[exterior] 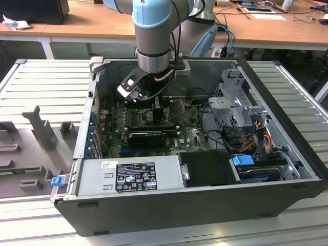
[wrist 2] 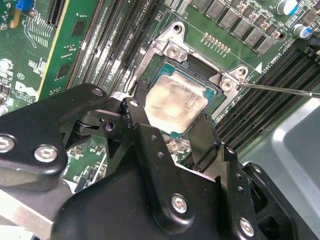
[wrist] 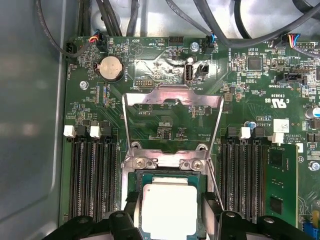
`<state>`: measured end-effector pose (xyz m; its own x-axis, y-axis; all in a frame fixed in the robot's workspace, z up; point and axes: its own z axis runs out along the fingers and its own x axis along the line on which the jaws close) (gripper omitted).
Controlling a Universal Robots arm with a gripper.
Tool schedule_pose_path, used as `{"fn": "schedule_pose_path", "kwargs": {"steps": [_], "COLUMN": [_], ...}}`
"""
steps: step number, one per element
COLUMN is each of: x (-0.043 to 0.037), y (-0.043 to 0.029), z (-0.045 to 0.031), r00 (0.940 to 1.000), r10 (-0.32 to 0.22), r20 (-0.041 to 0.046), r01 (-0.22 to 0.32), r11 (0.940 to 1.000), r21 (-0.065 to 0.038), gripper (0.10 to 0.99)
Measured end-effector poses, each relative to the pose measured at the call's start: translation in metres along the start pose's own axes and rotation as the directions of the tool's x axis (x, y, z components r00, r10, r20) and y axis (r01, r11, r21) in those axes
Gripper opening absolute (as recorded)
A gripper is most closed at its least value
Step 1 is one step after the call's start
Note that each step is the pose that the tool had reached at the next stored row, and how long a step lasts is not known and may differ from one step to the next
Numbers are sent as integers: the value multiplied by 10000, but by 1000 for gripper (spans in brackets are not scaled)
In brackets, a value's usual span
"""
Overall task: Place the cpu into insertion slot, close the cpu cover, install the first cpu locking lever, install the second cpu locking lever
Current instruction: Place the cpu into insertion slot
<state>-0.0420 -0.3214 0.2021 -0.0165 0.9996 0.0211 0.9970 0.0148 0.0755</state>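
Observation:
The cpu (wrist: pixel 169 207) (wrist 2: pixel 176 104), silver-grey on top, lies flat in the square black insertion slot (wrist: pixel 170 174) (wrist 2: pixel 194 69) on the green board. My gripper (wrist: pixel 170 216) (wrist 2: pixel 169 125) (exterior: pixel 155 101) reaches down over it inside the computer case. Its two black fingers (wrist: pixel 132 212) press against opposite edges of the chip, so it is shut on the cpu. The cpu cover (wrist: pixel 172 94), a thin metal frame with a square cut-out, is swung open beyond the socket's hinge side. A thin wire locking lever (wrist 2: pixel 282 89) (wrist: pixel 214 181) stands free beside the socket.
Long black memory slots (wrist: pixel 92 175) (wrist: pixel 245 172) flank the socket on both sides. Cables (wrist: pixel 125 15) hang near the board's far edge. In the exterior view, a power supply (exterior: pixel 128 177) fills the case front and a metal drive cage (exterior: pixel 238 100) stands at the exterior view's right.

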Motion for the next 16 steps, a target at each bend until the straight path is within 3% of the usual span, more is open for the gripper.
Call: {"fn": "schedule_pose_path", "kwargs": {"steps": [9,10,11,16], "x": [2,2,2,2], "y": [7,7,7,10], "z": [-94,-97,-98,-129], "r00": [10000,10000,10000,10000], "r10": [0,0,0,-1], "r20": [-2,-4,-3,2], "r01": [0,0,0,1], "r11": [10000,10000,10000,10000], "r21": [1,-1,-1,1], "gripper": [588,522,522,216]}}
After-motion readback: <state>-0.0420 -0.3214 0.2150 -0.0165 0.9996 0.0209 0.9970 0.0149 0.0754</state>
